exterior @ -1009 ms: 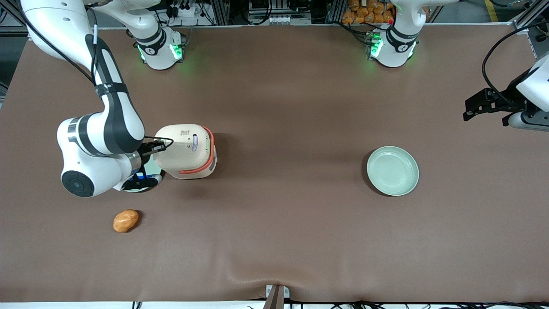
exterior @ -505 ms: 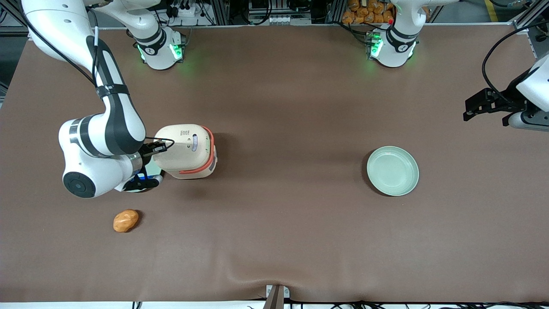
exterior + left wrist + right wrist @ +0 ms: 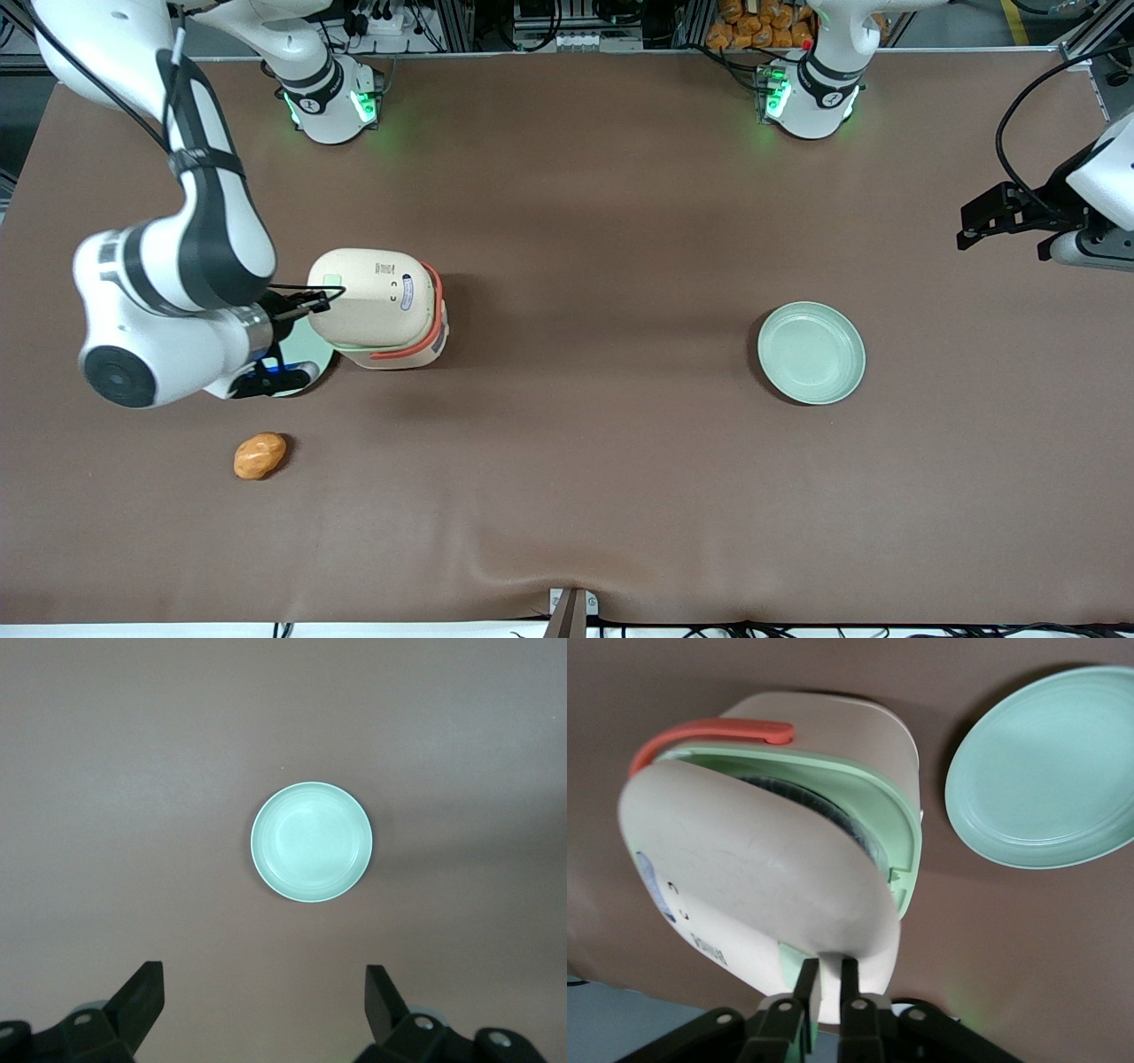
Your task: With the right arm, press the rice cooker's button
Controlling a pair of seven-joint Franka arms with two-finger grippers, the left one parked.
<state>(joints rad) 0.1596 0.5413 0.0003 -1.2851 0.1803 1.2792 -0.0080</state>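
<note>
Now my gripper [image 3: 824, 979] sits at the rice cooker's [image 3: 381, 306] front edge, fingers narrow with only a slim gap, tips touching the lid beside its green latch tab [image 3: 794, 958]. Lid stands ajar. Cooker lies toward the working arm's end, just beside a green plate [image 3: 1045, 780], directly ahead of the fingertips

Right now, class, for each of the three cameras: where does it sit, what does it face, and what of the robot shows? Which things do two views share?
Front view: high above the table, looking down; shows both arms, rice cooker, bread roll.
Right wrist view: on the working arm, facing the cooker's lifted lid; the gripper fingers touch its edge.
Left wrist view: above a green plate; own fingers show.
Shared: cooker; that plate.
</note>
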